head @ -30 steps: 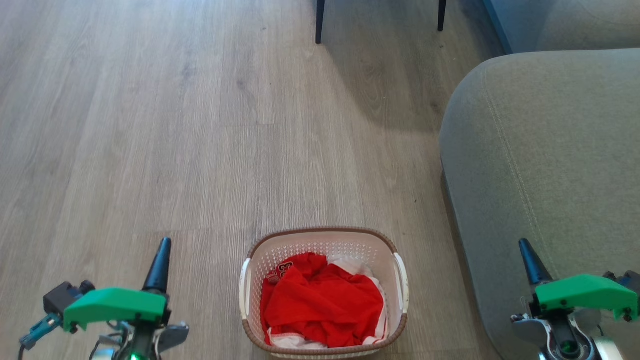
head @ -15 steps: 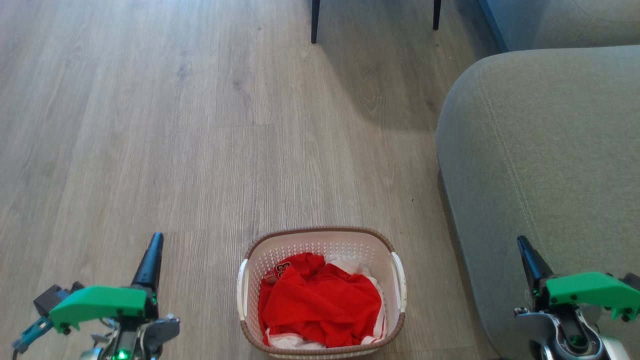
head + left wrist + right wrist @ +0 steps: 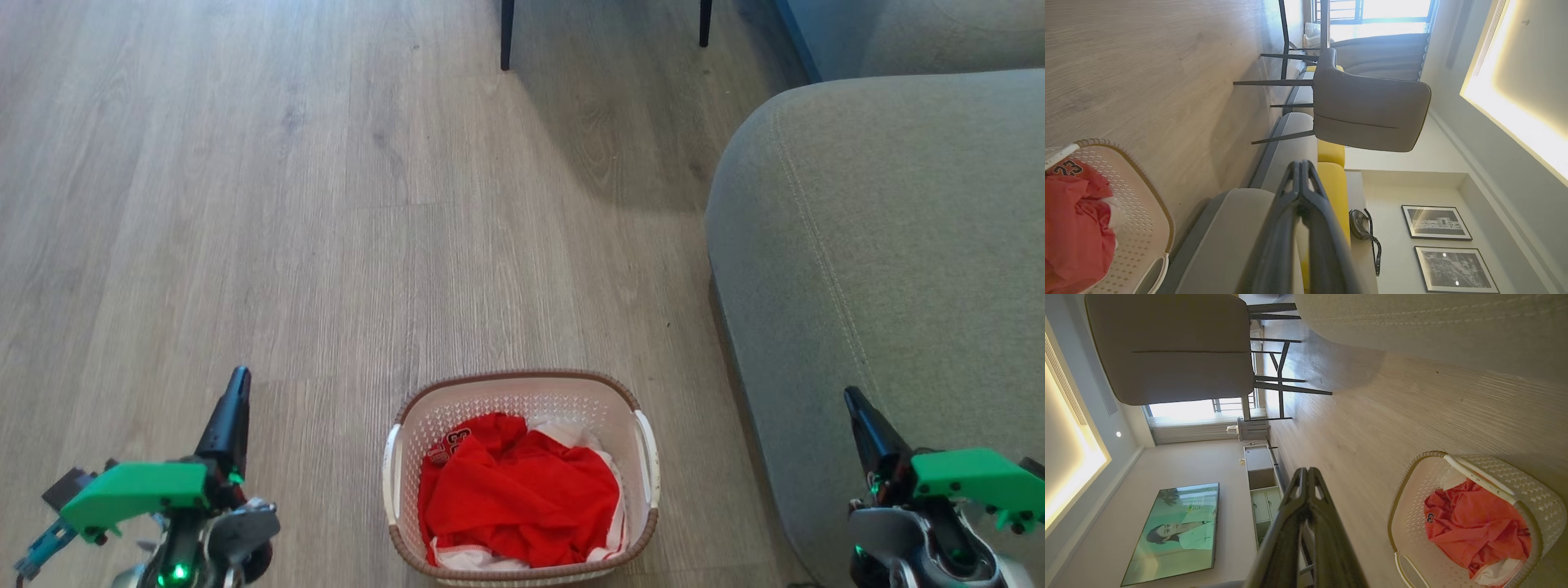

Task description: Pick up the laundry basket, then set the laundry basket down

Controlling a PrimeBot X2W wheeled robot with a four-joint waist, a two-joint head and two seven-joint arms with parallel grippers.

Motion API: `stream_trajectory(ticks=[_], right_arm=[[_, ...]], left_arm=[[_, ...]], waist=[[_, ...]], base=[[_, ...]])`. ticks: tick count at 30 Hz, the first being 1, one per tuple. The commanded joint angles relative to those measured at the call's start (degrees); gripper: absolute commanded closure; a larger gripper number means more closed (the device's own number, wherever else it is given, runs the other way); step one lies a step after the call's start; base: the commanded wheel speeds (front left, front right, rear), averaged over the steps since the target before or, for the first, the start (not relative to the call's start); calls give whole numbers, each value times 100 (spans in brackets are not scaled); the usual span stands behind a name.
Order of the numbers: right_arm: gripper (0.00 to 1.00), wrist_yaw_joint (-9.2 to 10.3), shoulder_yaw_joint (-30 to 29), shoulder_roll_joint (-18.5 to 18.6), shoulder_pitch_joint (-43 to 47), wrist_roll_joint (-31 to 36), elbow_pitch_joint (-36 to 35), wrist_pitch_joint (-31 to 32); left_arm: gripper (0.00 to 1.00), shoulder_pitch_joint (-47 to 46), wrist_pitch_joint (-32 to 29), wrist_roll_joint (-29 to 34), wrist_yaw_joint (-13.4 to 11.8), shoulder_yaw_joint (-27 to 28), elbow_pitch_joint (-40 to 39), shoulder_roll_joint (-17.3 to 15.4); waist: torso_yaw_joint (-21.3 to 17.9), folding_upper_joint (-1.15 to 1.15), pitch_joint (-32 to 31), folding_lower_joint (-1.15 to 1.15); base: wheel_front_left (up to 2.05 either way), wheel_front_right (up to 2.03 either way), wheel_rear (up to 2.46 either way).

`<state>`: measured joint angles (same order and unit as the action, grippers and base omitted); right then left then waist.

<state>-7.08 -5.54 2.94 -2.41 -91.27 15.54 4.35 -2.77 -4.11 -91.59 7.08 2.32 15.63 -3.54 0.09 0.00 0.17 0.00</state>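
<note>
Laundry basket (image 3: pixel 522 378) between closed, empty hands (image 3: pixel 236 382) (image 3: pixel 854 402)

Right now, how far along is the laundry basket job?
The job looks done: the laundry basket sits on the floor, holding red clothes. In hand: the left gripper and right gripper flank it, both shut, touching nothing. Remaining: nothing.

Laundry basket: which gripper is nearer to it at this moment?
Left, judging by the head view. The left gripper hangs over the floor just left of the laundry basket; the right gripper is farther off on its other side, by the sofa. Neither touches it.
</note>
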Motion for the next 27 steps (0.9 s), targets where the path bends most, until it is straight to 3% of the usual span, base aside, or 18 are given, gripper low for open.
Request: stream_trajectory(ticks=[1, 27], right_arm=[[100, -40, 77, 114, -353, -143, -169, 59], [100, -41, 20, 80, -366, -187, -158, 120]], left_arm=[[100, -319, -64, -132, 33, 212, -170, -70], [100, -331, -129, -170, 41, 285, -164, -32]], waist=[[-3, 0, 0, 0], [-9, 0, 1, 0]], base=[[0, 0, 0], [0, 0, 0]])
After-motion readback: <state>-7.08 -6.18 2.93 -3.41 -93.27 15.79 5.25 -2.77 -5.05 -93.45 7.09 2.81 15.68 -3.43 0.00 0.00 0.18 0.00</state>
